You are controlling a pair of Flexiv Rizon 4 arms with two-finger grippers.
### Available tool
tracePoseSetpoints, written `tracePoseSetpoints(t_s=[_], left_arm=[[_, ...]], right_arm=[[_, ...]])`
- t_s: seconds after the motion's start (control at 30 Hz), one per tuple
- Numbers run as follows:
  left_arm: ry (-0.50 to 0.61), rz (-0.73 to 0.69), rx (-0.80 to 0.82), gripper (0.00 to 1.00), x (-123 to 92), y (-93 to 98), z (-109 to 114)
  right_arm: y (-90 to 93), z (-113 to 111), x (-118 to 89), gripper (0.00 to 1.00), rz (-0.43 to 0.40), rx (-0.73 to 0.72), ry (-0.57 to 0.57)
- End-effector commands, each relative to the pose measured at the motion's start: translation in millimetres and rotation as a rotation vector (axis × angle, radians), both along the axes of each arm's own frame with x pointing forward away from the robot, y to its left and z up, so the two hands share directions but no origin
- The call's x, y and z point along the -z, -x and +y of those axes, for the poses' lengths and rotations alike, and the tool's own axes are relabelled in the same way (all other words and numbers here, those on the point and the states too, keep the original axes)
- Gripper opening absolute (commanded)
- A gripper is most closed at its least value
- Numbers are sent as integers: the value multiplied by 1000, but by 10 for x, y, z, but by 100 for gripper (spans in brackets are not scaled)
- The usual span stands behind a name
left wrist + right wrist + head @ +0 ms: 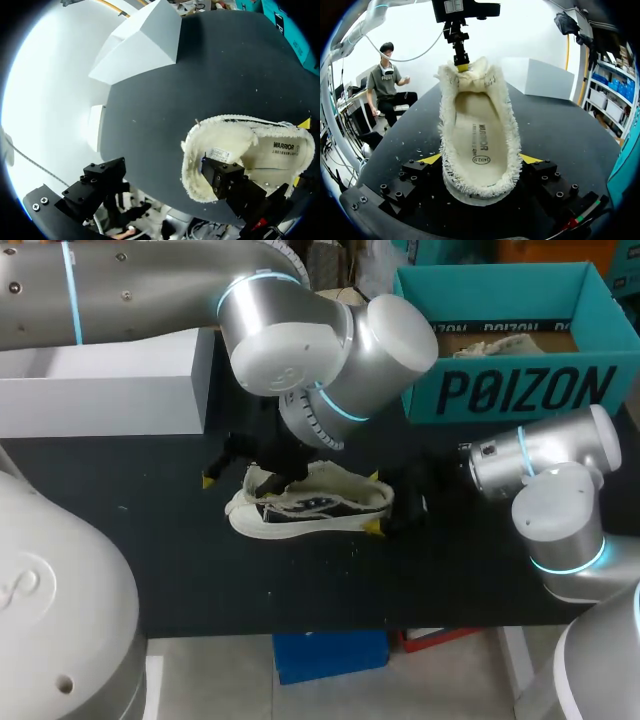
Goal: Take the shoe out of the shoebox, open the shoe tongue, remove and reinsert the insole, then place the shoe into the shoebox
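Okay, table (200,570): dark top, carrying everything below.
White box (100,390): at the far left, well apart from the shoe, not involved.
Shoebox (520,390): teal, open, at the far right with some stuffing inside; kept clear of the work, probably waiting to get the shoe back.
Shoe (310,508): out of the shoebox, sole down mid-table, opening up, lying lengthwise between the two claws.
Right claw (374,502): yellow tips pressed on both sides of one end of the shoe, probably the heel; clamped to pin it down, by the look of it.
Left claw (150,172): spread wide, gripping nothing; one finger hooked inside the far end under the fuzzy upper, the other outside over bare table, likely prying the tongue up.
Insole (479,135): seated flat inside the shoe, partly exposed, not lifted.
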State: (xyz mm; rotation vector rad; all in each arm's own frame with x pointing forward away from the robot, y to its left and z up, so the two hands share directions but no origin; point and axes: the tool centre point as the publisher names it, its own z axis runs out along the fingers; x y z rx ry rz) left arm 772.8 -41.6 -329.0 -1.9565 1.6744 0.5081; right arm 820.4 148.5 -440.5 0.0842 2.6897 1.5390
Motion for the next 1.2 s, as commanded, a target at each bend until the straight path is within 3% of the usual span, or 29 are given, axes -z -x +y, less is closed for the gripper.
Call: tracePoseSetpoints(t_s=[0.03, 0.3, 0.57, 0.7, 0.83, 0.9, 0.93, 0.97, 1.1, 1.17, 1.2], left_arm=[[19, 13, -12, 100, 125, 1, 166], [27, 38, -24, 100, 258, -9, 230], [22, 25, -13, 100, 177, -31, 204], [71, 13, 92, 100, 24, -8, 133], [152, 4, 328, 100, -241, 25, 24], [212, 17, 470, 67, -381, 26, -23], [256, 40, 575, 46, -445, 26, -60], [302, 78, 694, 39, -485, 17, -101], [469, 270, 1266, 43, -563, 0, -371], [460, 327, 1408, 37, -592, -29, -540], [458, 332, 1448, 29, -605, -44, -630]], right_arm=[[-9, -14, 28, 0, 1, 3, 2], [-9, -14, 28, 0, 1, 3, 2], [-9, -14, 28, 0, 1, 3, 2], [-9, -14, 28, 0, 1, 3, 2], [-9, -14, 28, 0, 1, 3, 2], [-9, -14, 28, 0, 1, 3, 2], [-9, -14, 28, 0, 1, 3, 2], [-9, -14, 28, 0, 1, 3, 2], [-9, -14, 28, 0, 1, 3, 2], [-9, -14, 28, 0, 1, 3, 2], [-9, -14, 28, 0, 1, 3, 2]])
